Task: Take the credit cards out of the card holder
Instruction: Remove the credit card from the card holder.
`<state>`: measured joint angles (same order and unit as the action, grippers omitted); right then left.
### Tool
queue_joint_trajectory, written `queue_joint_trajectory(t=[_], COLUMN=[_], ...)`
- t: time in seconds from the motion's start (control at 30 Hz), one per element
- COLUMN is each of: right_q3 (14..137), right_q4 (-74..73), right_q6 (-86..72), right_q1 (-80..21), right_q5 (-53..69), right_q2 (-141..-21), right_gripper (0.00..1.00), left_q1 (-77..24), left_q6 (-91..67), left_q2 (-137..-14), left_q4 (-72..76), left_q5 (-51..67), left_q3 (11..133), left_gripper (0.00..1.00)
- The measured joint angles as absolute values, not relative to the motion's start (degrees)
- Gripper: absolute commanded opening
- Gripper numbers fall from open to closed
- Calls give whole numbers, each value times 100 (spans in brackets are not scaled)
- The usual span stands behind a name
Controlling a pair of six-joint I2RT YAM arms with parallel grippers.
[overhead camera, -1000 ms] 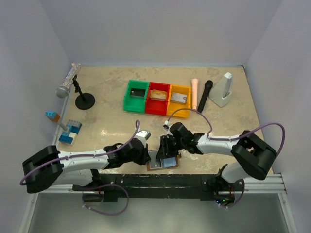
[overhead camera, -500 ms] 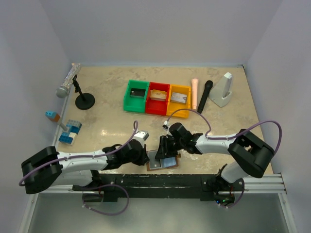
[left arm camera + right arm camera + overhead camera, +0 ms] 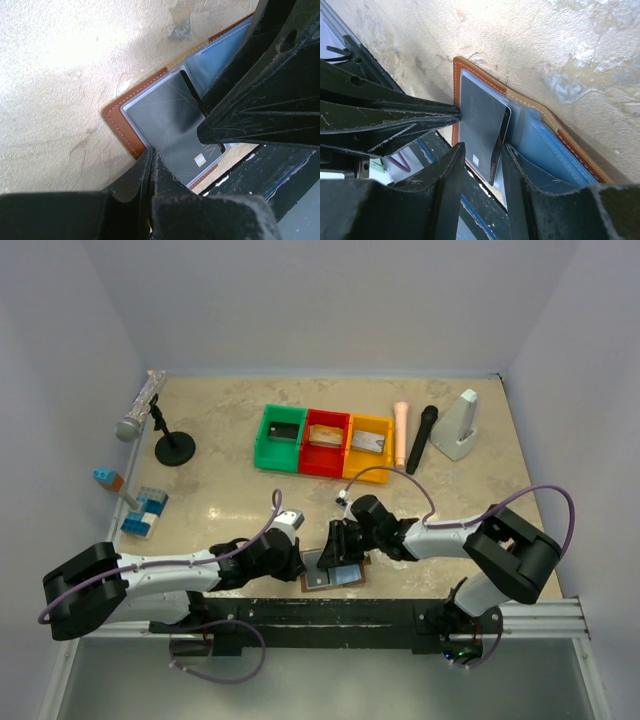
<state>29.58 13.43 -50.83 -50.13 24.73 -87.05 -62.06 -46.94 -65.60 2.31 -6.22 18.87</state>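
While your left gripper (image 3: 151,154) is shut tight with nothing between its fingers, its joined tips press down on the left edge of the card holder (image 3: 120,114). It looks like a pin, so the holder cannot slide or lift when a card is drawn. The holder lies open on the table (image 3: 230,505) at the near edge, between your two arms, brown cover down and blue-grey pockets up.

Your right gripper (image 3: 482,149) meets it from the right with its jaws apart, straddling the raised edge of a silvery card (image 3: 479,112) that lies on the holder's left half. The card leans against one finger, and I do not see it pinched from both sides. That stance makes sense — one finger under the lip to pry, the other ready to close.

To my eye you are partway through freeing this card. Close on it before you pull, and press the pin firmly — otherwise the holder may lift with the card.
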Motion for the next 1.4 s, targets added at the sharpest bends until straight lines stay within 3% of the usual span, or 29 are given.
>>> queue_joint_trajectory(t=[1.13, 1.3, 1.4], right_q3=[1997, 1994, 1994], right_q4=[4156, 4285, 4292], right_q6=[-6200, -6211, -6208], right_q1=[-4648, -4648, -4648], right_q5=[3083, 3105, 3105], right_q2=[-9386, -9445, -9445], right_gripper=[41, 41, 41], left_q1=[-6206, -6206, -6206], left_q6=[-5065, -5155, -5199], left_q2=[-6154, -5975, -5839], left_q4=[707, 567, 454], left_q5=[-751, -823, -867], left_q3=[1372, 1315, 1297], left_gripper=[0, 16, 20])
